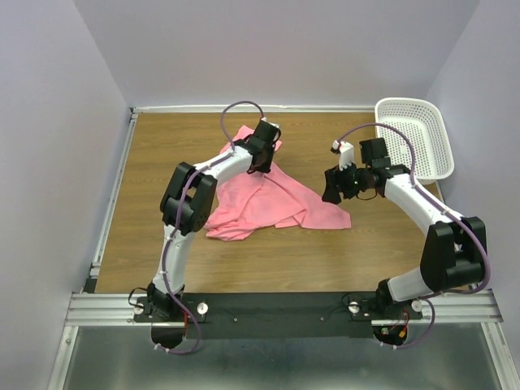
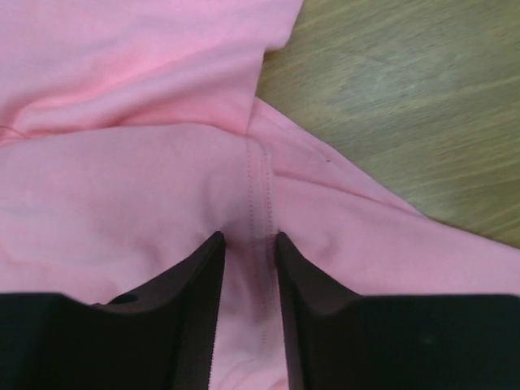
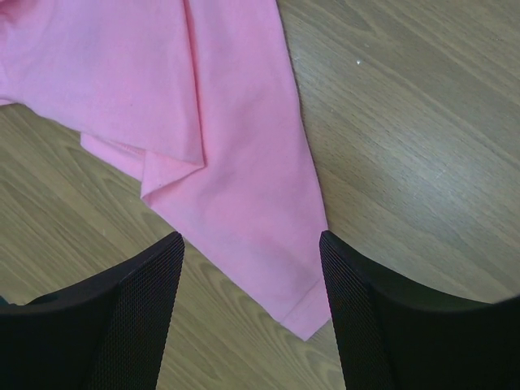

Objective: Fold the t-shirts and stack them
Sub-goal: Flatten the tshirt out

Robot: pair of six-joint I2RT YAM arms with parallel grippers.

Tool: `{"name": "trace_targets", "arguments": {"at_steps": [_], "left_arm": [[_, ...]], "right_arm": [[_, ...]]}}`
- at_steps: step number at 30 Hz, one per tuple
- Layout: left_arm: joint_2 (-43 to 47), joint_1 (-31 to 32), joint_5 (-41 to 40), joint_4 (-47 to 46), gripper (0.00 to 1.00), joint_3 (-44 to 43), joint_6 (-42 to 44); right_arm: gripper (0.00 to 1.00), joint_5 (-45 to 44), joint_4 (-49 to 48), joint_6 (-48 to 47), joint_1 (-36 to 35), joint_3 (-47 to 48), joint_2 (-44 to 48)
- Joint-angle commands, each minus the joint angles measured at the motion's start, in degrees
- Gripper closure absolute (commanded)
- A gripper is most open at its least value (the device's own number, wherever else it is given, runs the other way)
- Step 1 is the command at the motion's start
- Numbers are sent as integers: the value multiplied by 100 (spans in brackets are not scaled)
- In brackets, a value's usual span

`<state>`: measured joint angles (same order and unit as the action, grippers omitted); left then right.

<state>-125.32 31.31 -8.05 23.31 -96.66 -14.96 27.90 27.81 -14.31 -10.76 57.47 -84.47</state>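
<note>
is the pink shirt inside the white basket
No, the t-shirt lies crumpled on the table, apart from the basket at the far right corner.

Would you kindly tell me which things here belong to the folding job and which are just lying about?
Job: salmon-pink soft cloth t-shirt; left gripper, closing on its seam; right gripper, open over its corner.
Lying about: white perforated plastic basket, far right on the wooden table.
</note>
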Motion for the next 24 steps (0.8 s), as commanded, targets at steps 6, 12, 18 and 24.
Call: {"name": "trace_targets", "arguments": {"at_steps": [6, 12, 18, 24], "left_arm": [[-151, 156, -732, 297, 97, -494, 239], [823, 130, -1092, -142, 100, 338, 301], [2054, -318, -672, -424, 100, 1219, 283], [2819, -687, -66, -608, 100, 2054, 345]], "right_arm": [[25, 23, -136, 86, 39, -96, -114], [25, -1003, -267, 665, 162, 9, -412], [31, -944, -276, 798, 250, -17, -772], [34, -506, -215, 763, 250, -26, -1133]]}}
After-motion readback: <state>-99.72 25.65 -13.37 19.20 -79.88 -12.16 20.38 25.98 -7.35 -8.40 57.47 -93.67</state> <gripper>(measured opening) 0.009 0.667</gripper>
